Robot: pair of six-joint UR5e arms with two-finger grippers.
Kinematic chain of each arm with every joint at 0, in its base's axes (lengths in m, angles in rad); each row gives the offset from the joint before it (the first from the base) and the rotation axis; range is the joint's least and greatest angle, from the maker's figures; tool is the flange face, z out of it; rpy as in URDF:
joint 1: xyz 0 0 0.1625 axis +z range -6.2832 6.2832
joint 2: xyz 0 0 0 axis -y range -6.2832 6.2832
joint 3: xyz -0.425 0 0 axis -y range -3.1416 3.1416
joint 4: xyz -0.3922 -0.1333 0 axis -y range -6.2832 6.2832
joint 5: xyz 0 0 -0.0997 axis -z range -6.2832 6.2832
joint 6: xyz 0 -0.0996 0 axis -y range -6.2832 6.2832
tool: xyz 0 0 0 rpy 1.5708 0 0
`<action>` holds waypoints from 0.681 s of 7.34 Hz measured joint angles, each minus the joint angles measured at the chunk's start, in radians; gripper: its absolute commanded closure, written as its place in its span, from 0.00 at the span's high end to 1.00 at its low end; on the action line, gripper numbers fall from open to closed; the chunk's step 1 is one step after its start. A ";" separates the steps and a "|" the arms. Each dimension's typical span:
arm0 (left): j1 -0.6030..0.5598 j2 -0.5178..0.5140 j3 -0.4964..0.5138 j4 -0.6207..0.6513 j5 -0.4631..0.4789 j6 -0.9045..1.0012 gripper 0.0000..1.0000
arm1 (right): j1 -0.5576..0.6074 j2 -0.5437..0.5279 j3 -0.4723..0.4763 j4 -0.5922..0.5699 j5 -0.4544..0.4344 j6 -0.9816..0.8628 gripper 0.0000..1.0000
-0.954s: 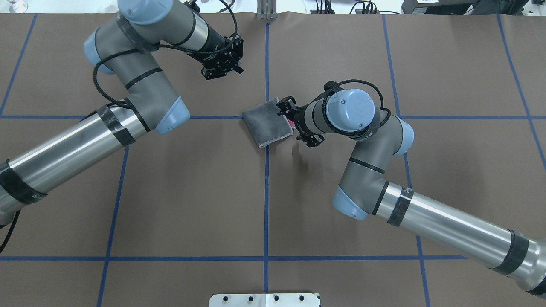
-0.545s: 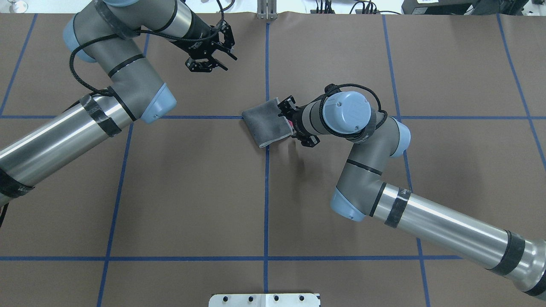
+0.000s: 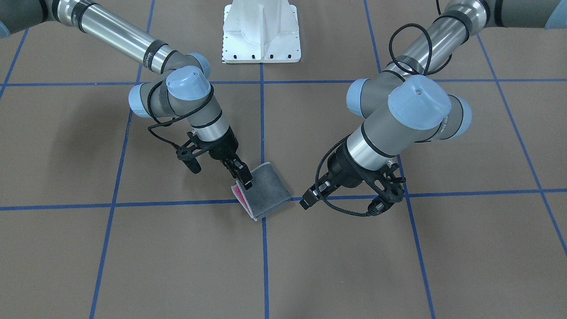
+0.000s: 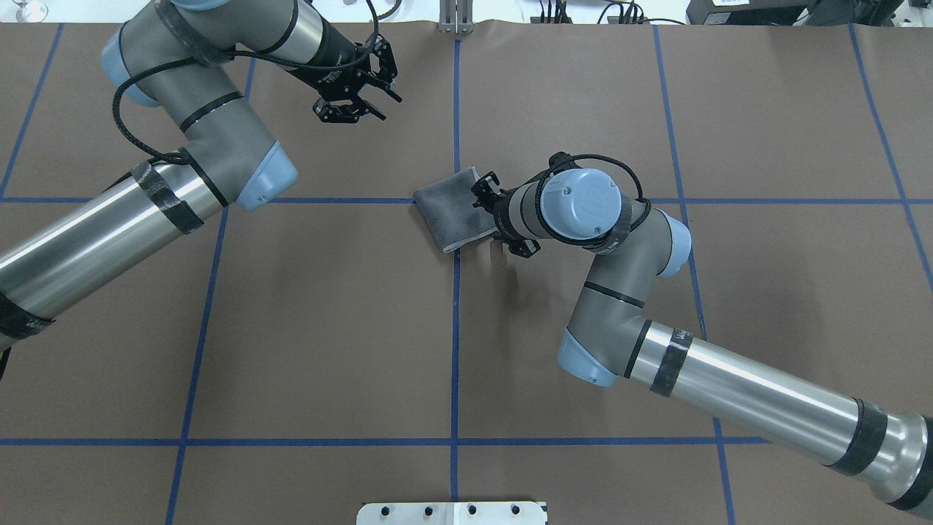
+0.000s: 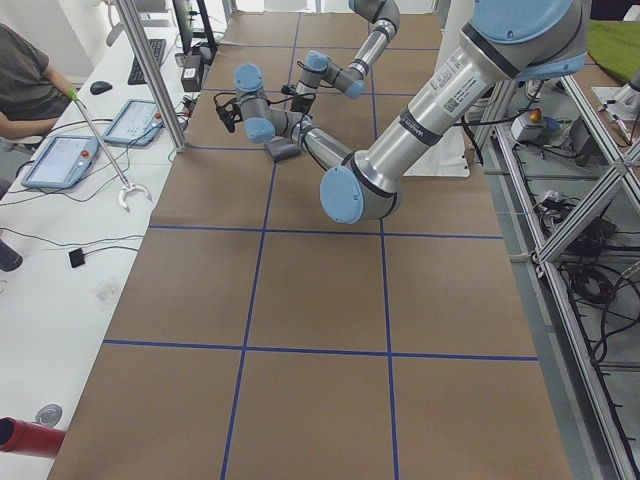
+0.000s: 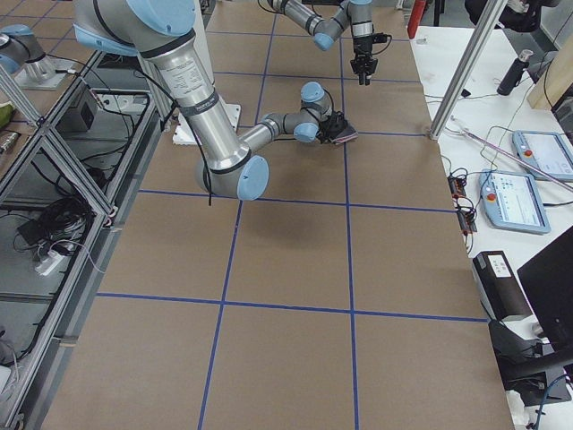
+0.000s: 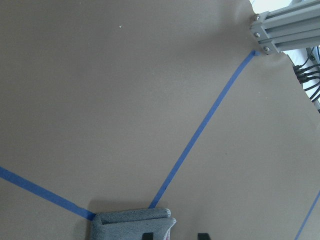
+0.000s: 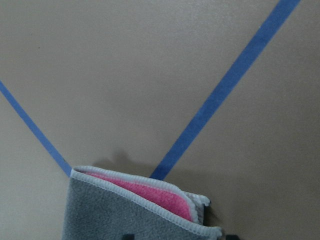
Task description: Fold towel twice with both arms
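The towel [image 4: 452,211] lies folded on the table's middle, grey outside with a pink inner face at its open edge [image 8: 150,192]. It also shows in the front view [image 3: 268,188]. My right gripper [image 4: 501,217] is at the towel's open edge, jaws apart. One finger [image 3: 241,177] rests at that edge, the other stands off to the side. My left gripper [image 4: 386,106] is open and empty, raised well away at the far left; it also shows in the front view [image 3: 343,206]. The left wrist view shows the towel's folded side [image 7: 130,225].
Brown table cover with blue tape grid lines [image 4: 455,328]. The white pedestal base [image 3: 261,35] stands at the robot's side. An aluminium post [image 4: 455,18] is at the far edge. An operator [image 5: 25,80] and tablets sit beside the table.
My left arm has drawn back up and to the left, away from the towel. My right arm has shifted slightly left over the towel's open edge. The towel has not moved.
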 measured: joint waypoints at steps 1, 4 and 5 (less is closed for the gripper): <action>0.000 0.000 0.000 0.000 0.000 0.000 0.41 | -0.001 0.002 -0.003 -0.001 -0.001 0.000 0.32; 0.001 0.000 0.000 0.000 0.000 0.000 0.41 | -0.002 0.006 -0.003 -0.008 -0.001 0.005 0.00; 0.003 0.000 0.000 0.000 0.001 0.000 0.41 | -0.002 0.006 -0.001 -0.010 -0.001 0.005 0.00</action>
